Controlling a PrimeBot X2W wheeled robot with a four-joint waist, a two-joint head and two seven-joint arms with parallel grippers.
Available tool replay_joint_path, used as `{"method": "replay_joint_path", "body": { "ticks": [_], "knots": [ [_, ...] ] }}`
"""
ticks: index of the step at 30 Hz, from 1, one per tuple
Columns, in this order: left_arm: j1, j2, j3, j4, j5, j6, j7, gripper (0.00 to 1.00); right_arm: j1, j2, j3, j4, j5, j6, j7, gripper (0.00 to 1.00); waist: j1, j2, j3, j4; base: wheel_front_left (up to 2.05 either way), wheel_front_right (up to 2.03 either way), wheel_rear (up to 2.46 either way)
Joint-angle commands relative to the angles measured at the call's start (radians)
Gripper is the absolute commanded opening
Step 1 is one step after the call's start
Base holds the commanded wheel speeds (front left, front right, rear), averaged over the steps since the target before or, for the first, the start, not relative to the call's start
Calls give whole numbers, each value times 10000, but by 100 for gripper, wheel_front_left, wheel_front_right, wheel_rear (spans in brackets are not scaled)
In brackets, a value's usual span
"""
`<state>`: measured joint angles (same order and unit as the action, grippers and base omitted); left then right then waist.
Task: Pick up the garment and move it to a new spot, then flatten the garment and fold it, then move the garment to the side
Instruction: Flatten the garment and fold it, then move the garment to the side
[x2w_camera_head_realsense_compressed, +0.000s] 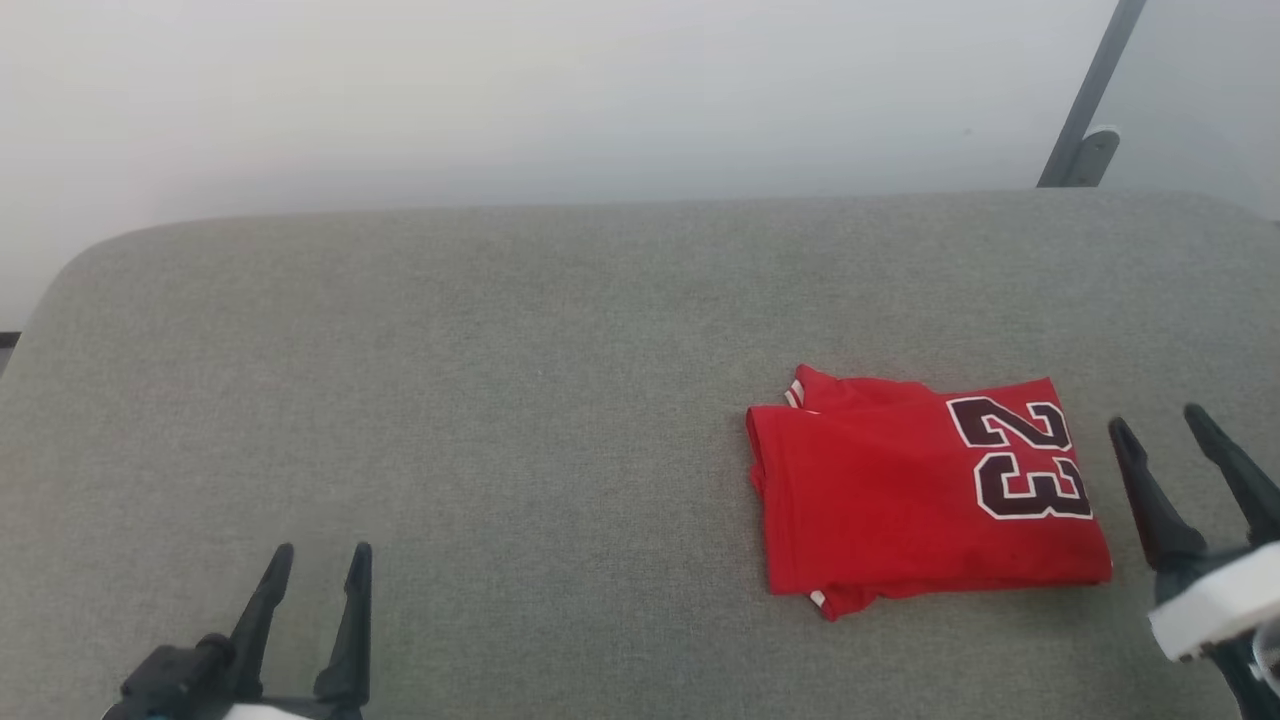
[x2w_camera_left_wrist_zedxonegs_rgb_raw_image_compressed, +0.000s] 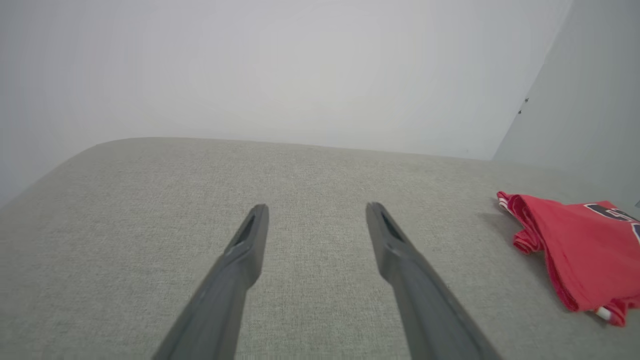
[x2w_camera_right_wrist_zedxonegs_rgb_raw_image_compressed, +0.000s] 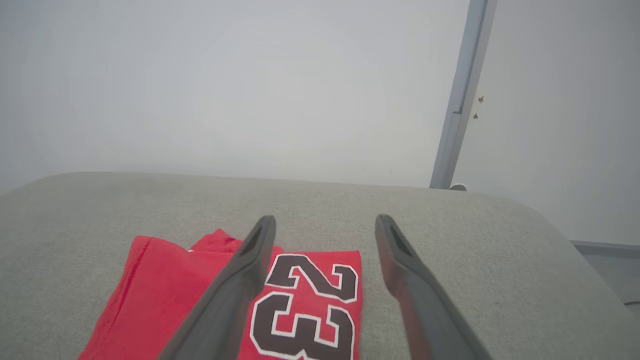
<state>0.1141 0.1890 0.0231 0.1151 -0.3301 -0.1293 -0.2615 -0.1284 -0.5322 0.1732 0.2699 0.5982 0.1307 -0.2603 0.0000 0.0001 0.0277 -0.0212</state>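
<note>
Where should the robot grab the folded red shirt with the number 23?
Probably the straight edge beside the black 23 on the folded red jersey shirt, coming from the robot's right. That edge lies flat and neat on the grey fabric surface, nearest the open, dark-fingered right hand.

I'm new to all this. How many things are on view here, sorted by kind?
Shirt: 1, red, folded.
Grippers: 2, left gripper and right gripper, both open and empty.
Cushion: 1, grey.
Post: 1, grey, behind the cushion.
Total: 5.
</note>
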Motion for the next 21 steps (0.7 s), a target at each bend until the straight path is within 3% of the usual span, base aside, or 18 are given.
{"method": "replay_joint_path", "body": {
  "ticks": [1,9,21],
  "knots": [
    [118,-11,51,-95,168,-16,-46,100,167,66,-108,-88,-86,1,-50,100,0,-1,36,31,0,0,0],
    [840,-420,426,-905,456,-16,-46,100,1301,441,-1253,-1075,-530,1,52,100,0,-1,191,169,0,0,0],
    [463,-472,362,-987,489,-16,-46,100,1467,790,-1610,-1636,-721,2,552,100,0,-1,415,202,0,0,0]
  ]
}}
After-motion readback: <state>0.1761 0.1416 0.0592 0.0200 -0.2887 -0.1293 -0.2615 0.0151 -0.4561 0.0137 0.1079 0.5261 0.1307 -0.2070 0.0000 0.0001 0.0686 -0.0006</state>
